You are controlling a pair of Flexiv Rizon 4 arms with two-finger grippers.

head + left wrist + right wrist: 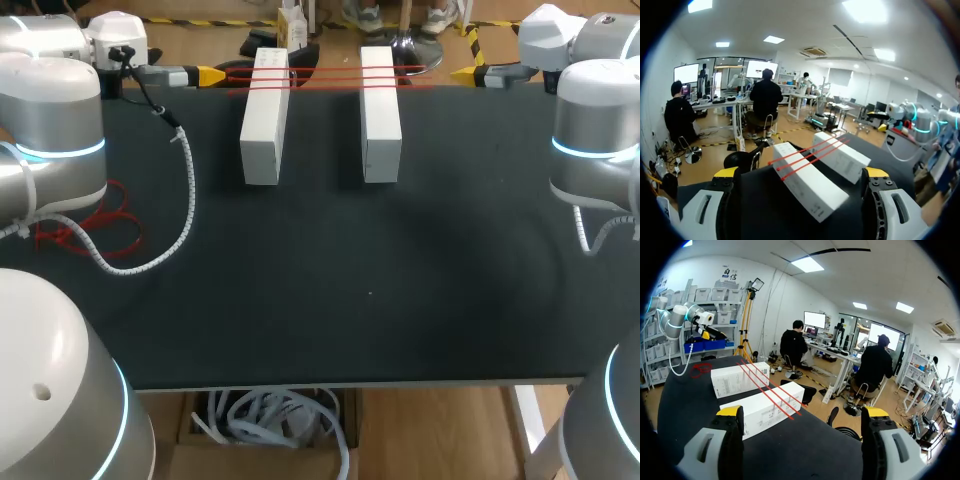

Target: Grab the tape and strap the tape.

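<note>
Tangles of red tape (90, 228) lie near your left on the black table (330, 300), farther back red tape strands (330, 78) cross the far ends of two white rectangular boxes (264, 125), flanked by your left gripper (800, 172) and right gripper (802, 411), both spread empty.

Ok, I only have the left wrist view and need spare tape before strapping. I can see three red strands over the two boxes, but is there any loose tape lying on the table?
Observer: Yes, a loose tape tangle lies near the left edge of the table, well apart from the boxes.
Operator: Is the right gripper holding anything?
Observer: No, the right gripper is open, with nothing between its fingers.
Operator: Where is it?
Observer: At the table's far edge, out beyond the right box, pointing along the red strands.
</note>
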